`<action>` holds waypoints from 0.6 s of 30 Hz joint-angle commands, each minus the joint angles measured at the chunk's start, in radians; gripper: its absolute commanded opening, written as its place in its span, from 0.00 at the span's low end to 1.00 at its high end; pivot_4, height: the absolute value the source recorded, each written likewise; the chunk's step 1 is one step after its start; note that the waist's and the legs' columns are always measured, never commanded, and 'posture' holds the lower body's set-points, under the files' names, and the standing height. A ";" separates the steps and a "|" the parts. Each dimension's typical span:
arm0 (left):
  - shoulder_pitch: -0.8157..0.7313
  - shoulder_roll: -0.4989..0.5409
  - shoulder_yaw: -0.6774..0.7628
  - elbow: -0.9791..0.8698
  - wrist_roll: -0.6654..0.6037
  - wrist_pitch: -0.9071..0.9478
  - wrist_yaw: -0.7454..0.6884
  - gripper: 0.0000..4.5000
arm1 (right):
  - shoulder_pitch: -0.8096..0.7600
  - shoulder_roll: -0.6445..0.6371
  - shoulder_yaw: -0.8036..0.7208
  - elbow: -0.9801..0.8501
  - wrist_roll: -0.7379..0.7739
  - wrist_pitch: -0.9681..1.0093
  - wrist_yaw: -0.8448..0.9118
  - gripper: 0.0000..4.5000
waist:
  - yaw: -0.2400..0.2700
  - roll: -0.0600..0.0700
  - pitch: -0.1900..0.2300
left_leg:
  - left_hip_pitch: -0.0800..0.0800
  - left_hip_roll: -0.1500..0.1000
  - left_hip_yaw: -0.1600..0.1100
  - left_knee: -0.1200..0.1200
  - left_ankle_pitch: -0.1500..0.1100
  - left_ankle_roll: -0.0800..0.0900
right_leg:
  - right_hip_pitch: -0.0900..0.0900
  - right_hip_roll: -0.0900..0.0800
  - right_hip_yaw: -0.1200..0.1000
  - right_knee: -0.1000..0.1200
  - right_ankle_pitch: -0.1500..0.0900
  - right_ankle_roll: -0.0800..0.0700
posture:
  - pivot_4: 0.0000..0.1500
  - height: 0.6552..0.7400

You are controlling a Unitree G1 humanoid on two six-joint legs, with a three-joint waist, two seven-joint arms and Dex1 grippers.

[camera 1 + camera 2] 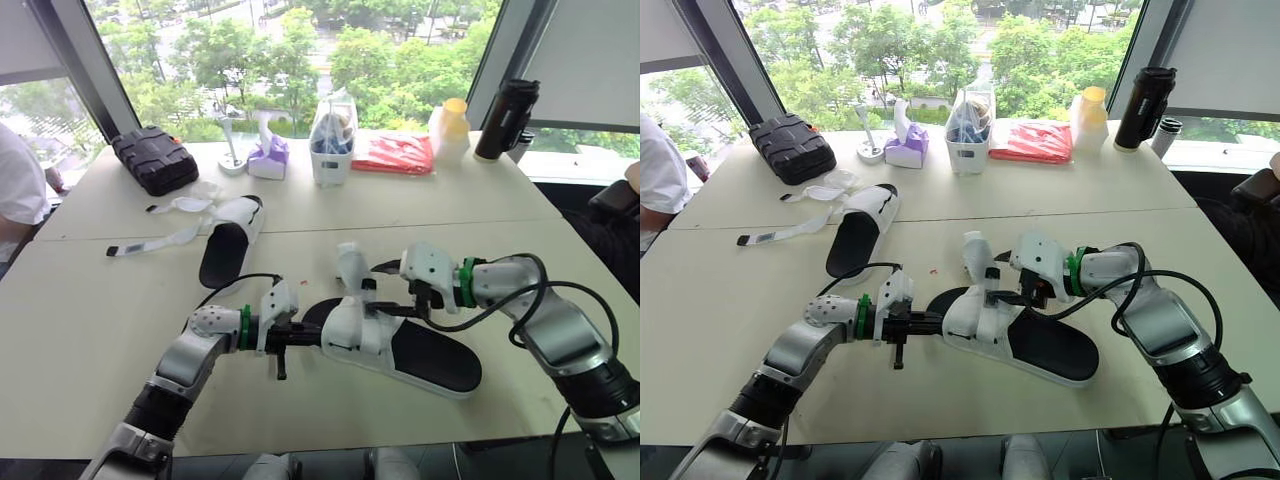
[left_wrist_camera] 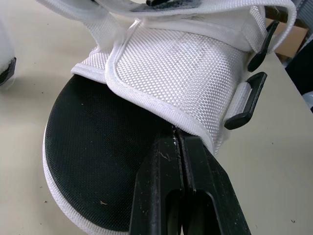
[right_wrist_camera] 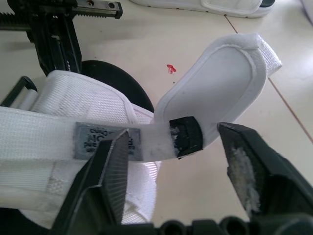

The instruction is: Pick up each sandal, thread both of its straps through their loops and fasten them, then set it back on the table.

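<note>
White mesh sandal with black footbed [image 1: 400, 345], at the near edge of the beige table [image 1: 90, 320].
Left wrist view: left gripper [image 2: 177, 133] shut on nothing at its hem; right wrist view: right gripper [image 3: 174, 133] gaping around the strap tip [image 3: 185, 137], empty.

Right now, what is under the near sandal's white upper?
The black footbed runs under the white upper, where the left gripper meets its edge, jaws shut. Deeper inside is covered.
</note>
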 commanded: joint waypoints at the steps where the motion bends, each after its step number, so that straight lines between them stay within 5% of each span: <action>1: 0.047 0.016 -0.077 0.035 0.054 0.021 -0.008 0.00 | -0.021 0.003 -0.037 -0.029 0.034 0.029 0.009 0.65 | 0.000 0.000 0.000 | 0.000 0.000 0.000 0.000 0.000 0.000 | 0.000 0.000 0.000 0.000 0.000 0.000 | 1.00 1.00; 6: 0.045 0.013 -0.081 0.036 0.058 0.018 -0.007 0.00 | -0.020 -0.007 -0.028 -0.026 0.038 0.092 0.011 0.65 | 0.000 0.000 0.000 | 0.000 0.000 0.000 0.000 0.000 0.000 | 0.000 0.000 0.000 0.000 0.000 0.000 | 1.00 1.00; 12: 0.050 0.014 -0.080 0.033 0.058 0.012 -0.008 0.00 | -0.101 0.020 -0.122 -0.001 0.273 0.606 -0.002 0.65 | 0.001 0.001 -0.001 | 0.000 0.000 0.000 0.000 0.000 0.000 | 0.000 0.000 0.000 0.000 0.000 0.000 | 1.00 1.00; 18: 0.049 0.012 -0.081 0.040 0.059 0.004 -0.009 0.00 | -0.165 0.054 -0.184 0.063 0.393 0.831 -0.035 0.65 | 0.001 0.001 -0.001 | -0.001 0.000 0.000 0.000 0.000 0.000 | 0.000 0.000 0.000 0.000 0.000 0.000 | 1.00 1.00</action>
